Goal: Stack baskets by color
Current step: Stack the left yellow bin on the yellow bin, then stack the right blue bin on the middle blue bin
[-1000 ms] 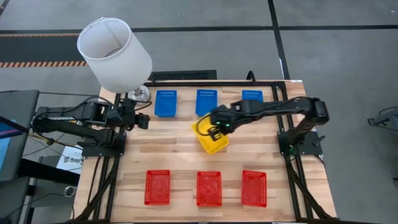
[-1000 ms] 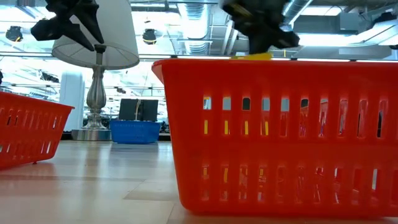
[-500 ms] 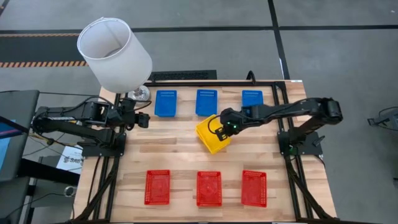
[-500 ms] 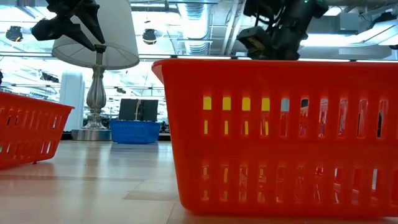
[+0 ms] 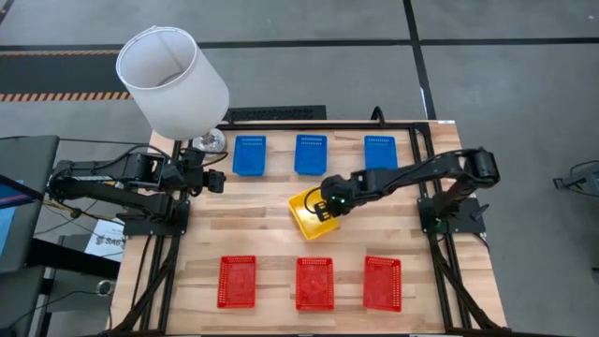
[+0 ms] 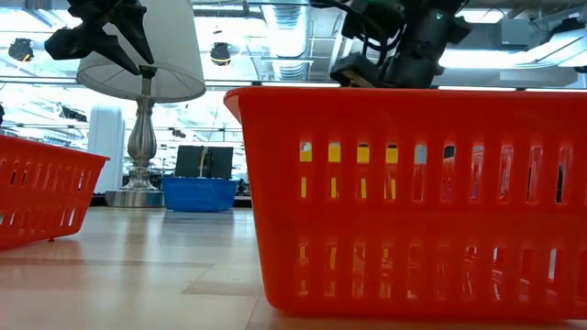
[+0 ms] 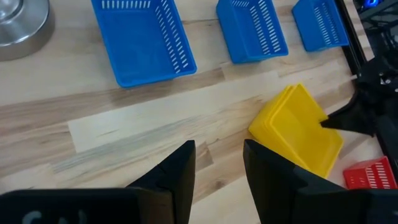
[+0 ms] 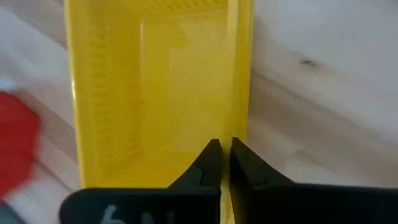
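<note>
From my remote station, the left gripper (image 5: pixel 213 182) waits at the table's left edge beside the lamp (image 5: pixel 172 80), fingers apart and empty. Three blue baskets (image 5: pixel 249 154) line the far edge. Three red baskets (image 5: pixel 237 281) line the near edge. At the centre, the yellow baskets (image 5: pixel 309 213) sit nested as one stack, turned askew on the table (image 5: pixel 262 229). The right gripper (image 5: pixel 328 203) is at that stack, fingers pinched together on its side wall (image 8: pixel 239 74). To do this step well, I judge the stack should rest flat first. Then spread the fingers fully and lift straight up, so the thin wall does not drag along.
</note>
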`<action>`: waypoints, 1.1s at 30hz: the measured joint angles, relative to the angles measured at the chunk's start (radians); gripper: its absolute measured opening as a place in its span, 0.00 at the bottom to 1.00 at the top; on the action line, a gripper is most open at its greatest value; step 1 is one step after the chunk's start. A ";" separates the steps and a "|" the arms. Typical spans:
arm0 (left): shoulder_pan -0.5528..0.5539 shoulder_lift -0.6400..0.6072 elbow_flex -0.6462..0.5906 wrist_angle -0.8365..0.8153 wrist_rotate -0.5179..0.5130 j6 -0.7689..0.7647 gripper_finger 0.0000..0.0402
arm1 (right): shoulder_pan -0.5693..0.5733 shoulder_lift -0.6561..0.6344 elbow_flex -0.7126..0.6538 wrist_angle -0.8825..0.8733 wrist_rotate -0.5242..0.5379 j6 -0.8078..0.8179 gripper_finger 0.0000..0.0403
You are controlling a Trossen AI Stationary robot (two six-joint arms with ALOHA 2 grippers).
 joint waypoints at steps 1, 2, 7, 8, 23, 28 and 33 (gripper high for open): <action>0.000 0.000 0.000 0.000 0.000 -0.002 0.31 | 0.005 0.003 0.000 0.024 0.001 0.037 0.06; 0.000 0.000 0.000 0.000 0.000 -0.002 0.31 | 0.011 0.004 0.000 0.043 0.005 0.070 0.06; 0.000 0.000 0.000 0.000 0.001 -0.018 0.31 | 0.029 0.004 0.000 0.081 0.079 0.177 0.05; 0.000 0.000 0.000 0.000 0.001 -0.020 0.31 | 0.031 0.004 0.000 0.080 0.083 0.186 0.06; 0.000 0.000 0.000 0.000 0.001 -0.046 0.31 | 0.067 0.004 0.000 0.078 0.095 0.194 0.29; 0.000 0.000 0.000 0.000 0.001 -0.053 0.31 | 0.072 -0.005 -0.001 0.073 0.095 0.180 0.38; 0.000 0.000 0.000 0.000 0.006 -0.054 0.31 | 0.069 -0.066 0.031 0.006 0.095 0.156 0.42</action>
